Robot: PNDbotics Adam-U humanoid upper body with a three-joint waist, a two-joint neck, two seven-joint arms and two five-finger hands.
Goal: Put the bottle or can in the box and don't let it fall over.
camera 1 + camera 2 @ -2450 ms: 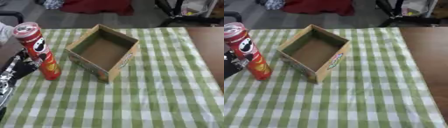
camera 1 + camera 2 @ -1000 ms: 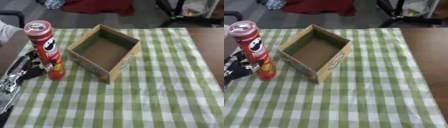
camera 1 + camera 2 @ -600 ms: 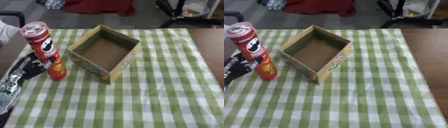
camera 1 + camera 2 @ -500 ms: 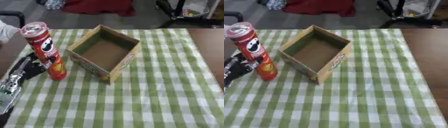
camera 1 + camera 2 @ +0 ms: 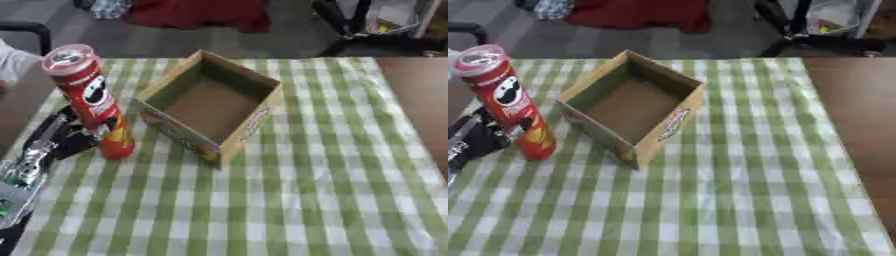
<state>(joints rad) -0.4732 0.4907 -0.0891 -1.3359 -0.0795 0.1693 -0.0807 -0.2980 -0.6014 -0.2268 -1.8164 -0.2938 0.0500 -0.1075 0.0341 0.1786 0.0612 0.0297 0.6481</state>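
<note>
One red can (image 5: 91, 100) (moustached face logo) beside open box (image 5: 214, 105)

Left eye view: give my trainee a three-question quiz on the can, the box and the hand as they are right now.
1. True or false: the red can stands upright on the checked cloth.
2. What is inside the cardboard box? A) the can B) nothing C) a cup
3. Which hand is beside the can?

Key: 1 true. 2 B. 3 the left hand; whether its fingers grip the can cannot be told.
</note>
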